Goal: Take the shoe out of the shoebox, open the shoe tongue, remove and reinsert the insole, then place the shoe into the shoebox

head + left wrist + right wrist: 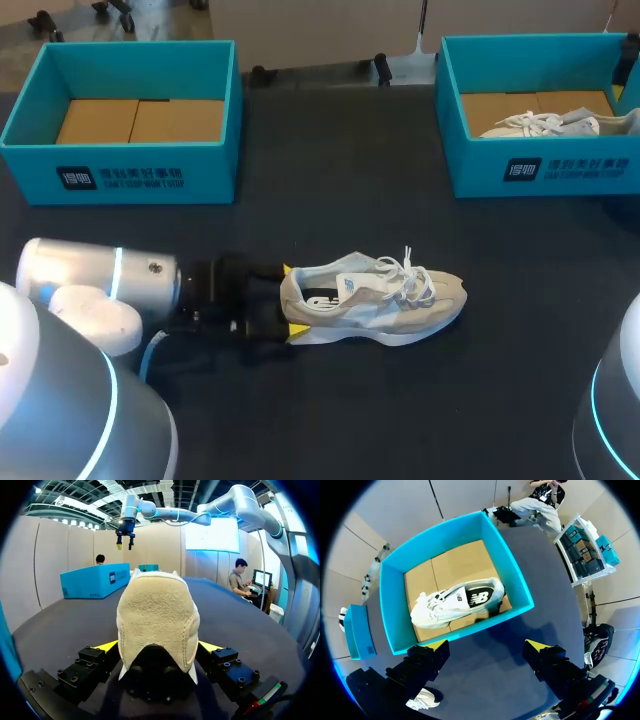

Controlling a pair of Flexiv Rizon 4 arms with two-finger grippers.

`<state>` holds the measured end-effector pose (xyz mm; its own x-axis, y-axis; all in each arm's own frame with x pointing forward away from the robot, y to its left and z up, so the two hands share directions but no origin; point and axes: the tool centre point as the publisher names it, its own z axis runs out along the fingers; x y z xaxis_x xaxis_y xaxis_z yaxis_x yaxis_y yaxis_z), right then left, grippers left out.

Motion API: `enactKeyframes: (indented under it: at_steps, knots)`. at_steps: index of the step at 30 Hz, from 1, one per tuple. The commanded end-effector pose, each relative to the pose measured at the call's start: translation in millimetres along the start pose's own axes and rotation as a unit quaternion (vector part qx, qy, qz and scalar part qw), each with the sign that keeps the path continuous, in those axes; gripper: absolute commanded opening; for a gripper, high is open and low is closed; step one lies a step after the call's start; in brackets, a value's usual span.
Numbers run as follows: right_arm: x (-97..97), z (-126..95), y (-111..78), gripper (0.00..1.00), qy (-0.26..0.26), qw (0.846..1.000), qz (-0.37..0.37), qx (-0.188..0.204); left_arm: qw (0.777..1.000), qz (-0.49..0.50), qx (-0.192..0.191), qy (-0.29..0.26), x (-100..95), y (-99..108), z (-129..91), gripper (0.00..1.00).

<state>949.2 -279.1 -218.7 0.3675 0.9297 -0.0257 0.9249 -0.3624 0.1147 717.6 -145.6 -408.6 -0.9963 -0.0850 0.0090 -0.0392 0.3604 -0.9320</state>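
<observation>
A beige sneaker (pixel 375 297) lies on its sole mid-table, toe pointing right, white laces (pixel 408 275) loose. My left gripper (pixel 292 300) stands open at its heel, a yellow tip on each side. In the left wrist view the heel (pixel 157 615) fills the gap between the fingers (pixel 107 646). My right gripper (pixel 487 645) is open and empty, high above the right teal shoebox (pixel 395 575), which holds a white sneaker (pixel 457 602). The left wrist view shows it as well, my right gripper (pixel 125 539) hanging over that shoebox (pixel 95 582).
A second teal shoebox (pixel 125 165) with a bare cardboard floor stands at the back left. The right shoebox (pixel 545 165) sits at the back right. Dark tabletop (pixel 330 190) lies between the two boxes and ahead of the beige sneaker.
</observation>
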Motion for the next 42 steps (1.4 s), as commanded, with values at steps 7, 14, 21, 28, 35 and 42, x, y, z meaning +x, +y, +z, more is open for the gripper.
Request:
enactKeyframes:
  at_steps: [7,14,21,28,35,42]
  knots:
    - [0.2,0,-0.3,1.00,0.000,1.000,0.000,0.000,1.000,-0.007,-0.016,0.011,4.9,5,18,1.00]
    - [0.2,0,-0.3,1.00,0.000,1.000,0.000,0.000,1.000,-0.010,-0.020,0.013,6.2,8,26,1.00]
    - [0.2,0,-0.3,1.00,0.000,1.000,0.000,0.000,1.000,-0.012,-0.024,0.004,3.3,12,24,0.90]
    - [0.2,0,-0.3,1.00,0.000,1.000,0.000,0.000,0.999,-0.010,-0.030,0.007,0.9,10,22,0.00]
    - [0.2,0,-0.3,1.00,0.000,1.000,0.000,0.000,1.000,-0.008,-0.025,0.005,-0.5,7,22,0.00]
    - [0.2,0,-0.3,1.00,0.000,1.000,0.000,0.000,1.000,-0.008,-0.025,0.005,-0.5,7,22,0.00]
